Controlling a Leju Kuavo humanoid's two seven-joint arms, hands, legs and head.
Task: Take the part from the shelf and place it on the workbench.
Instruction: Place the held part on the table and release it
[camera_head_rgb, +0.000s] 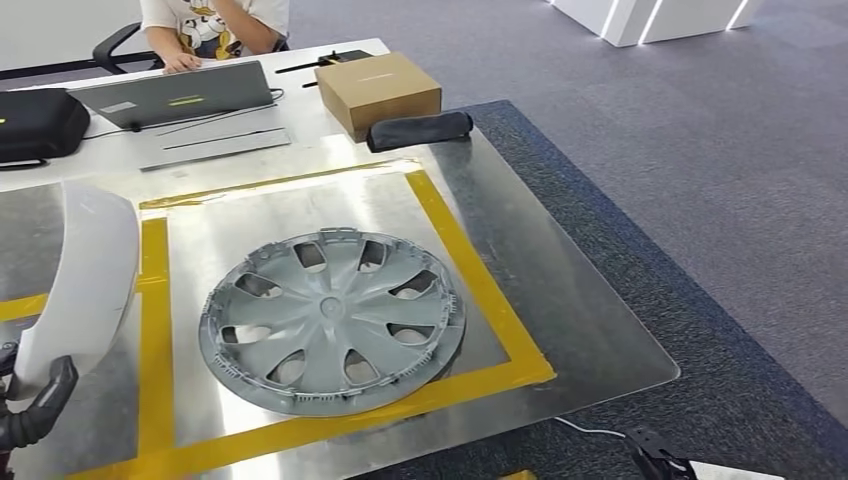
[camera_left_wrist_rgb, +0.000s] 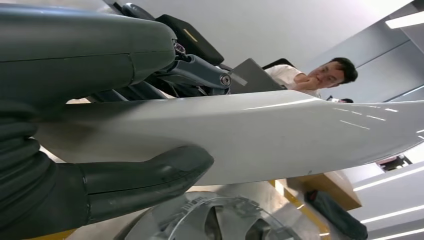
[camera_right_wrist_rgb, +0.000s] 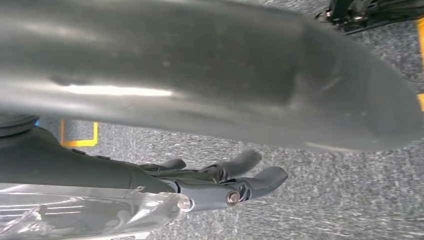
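- A white curved part (camera_head_rgb: 85, 280) is held by the left hand (camera_head_rgb: 35, 405) above the left edge of the bench (camera_head_rgb: 560, 290); its thumb (camera_left_wrist_rgb: 145, 177) is pressed to one face and the darker fingers to the other.
- A grey wheel cover (camera_head_rgb: 330, 320) is seen lying flat inside the yellow tape frame (camera_head_rgb: 470, 265).
- The right hand (camera_right_wrist_rgb: 220, 180) is seen over grey carpet (camera_right_wrist_rgb: 325, 200), its fingers loosely extended and nothing held.
- A person (camera_head_rgb: 215, 25) is seated at a laptop (camera_head_rgb: 175, 95) beyond a cardboard box (camera_head_rgb: 378, 92).

Head view high over workbench (camera_head_rgb: 560, 300), left wrist low, sharing hubcap (camera_head_rgb: 330, 320), right wrist facing carpet (camera_right_wrist_rgb: 320, 200)
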